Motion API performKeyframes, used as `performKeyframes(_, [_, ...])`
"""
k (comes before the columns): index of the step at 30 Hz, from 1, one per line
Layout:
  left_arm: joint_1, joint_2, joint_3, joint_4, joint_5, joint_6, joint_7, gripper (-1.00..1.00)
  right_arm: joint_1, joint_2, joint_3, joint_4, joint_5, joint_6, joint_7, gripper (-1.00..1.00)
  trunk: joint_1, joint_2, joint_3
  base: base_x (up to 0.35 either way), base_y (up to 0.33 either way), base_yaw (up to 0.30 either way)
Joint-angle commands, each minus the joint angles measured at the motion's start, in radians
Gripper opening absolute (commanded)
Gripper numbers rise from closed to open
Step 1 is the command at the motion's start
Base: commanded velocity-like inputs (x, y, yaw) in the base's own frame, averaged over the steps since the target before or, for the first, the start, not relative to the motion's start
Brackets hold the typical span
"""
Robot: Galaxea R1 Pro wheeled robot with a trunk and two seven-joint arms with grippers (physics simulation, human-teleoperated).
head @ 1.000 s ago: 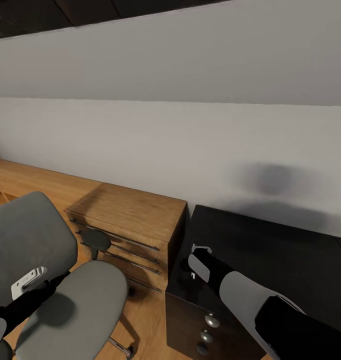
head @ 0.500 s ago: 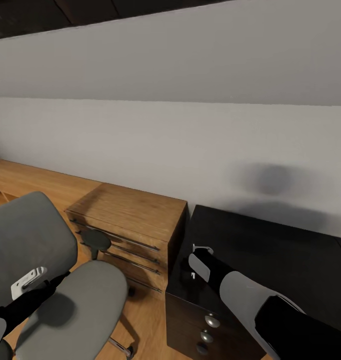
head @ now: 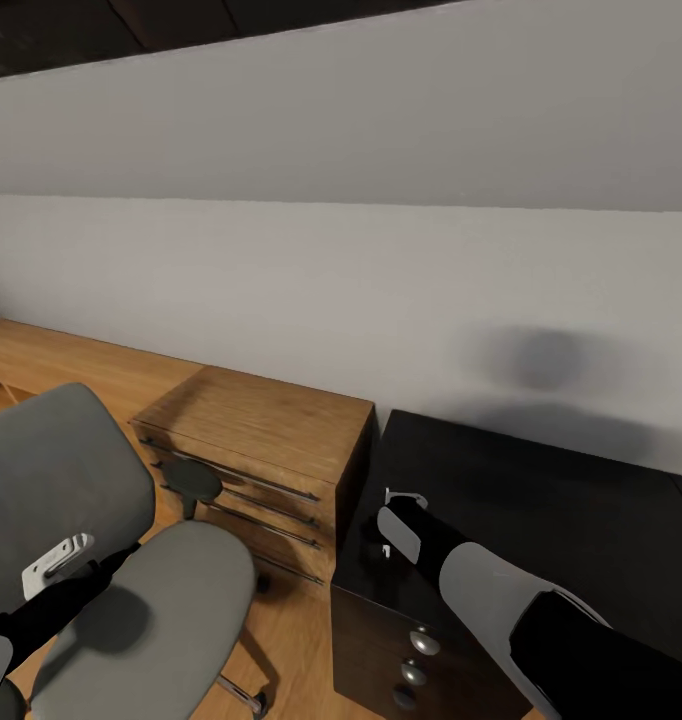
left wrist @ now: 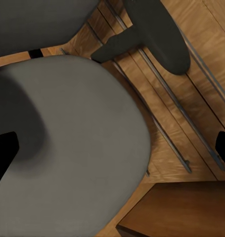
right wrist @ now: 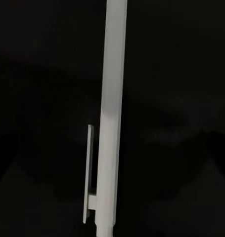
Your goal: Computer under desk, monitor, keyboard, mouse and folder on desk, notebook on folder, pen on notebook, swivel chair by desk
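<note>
Saw the thin white pen close before the right gripper over the black desk, grip impossible to tell; judged it light, stiff, slippery, best pinched mid-barrel clear of the clip; noted the left gripper spread wide above the swivel chair.

The long black desk is running off the head view's right edge. The grey padded swivel chair is being cropped at the lower left, its wheeled base mostly hidden.

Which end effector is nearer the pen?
Right. The right end effector is at the pen over the desk; the left end effector hovers over the swivel chair.
</note>
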Motion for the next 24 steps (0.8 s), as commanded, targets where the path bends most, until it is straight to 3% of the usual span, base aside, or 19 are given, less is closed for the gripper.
performKeyframes(1, [-0.001,0.000,0.000,-0.001,0.010,0.004,0.009,1.00,-0.001,0.000,0.004,0.010,-0.011,0.006,-0.011,-1.00,0.000,-0.001,-0.001,0.000,0.000,0.000])
performKeyframes(24, [-0.001,0.000,0.007,-0.001,0.011,0.004,0.007,1.00,-0.001,0.000,0.004,0.008,-0.012,0.006,-0.028,-1.00,0.000,-0.001,-0.001,0.000,0.000,0.000])
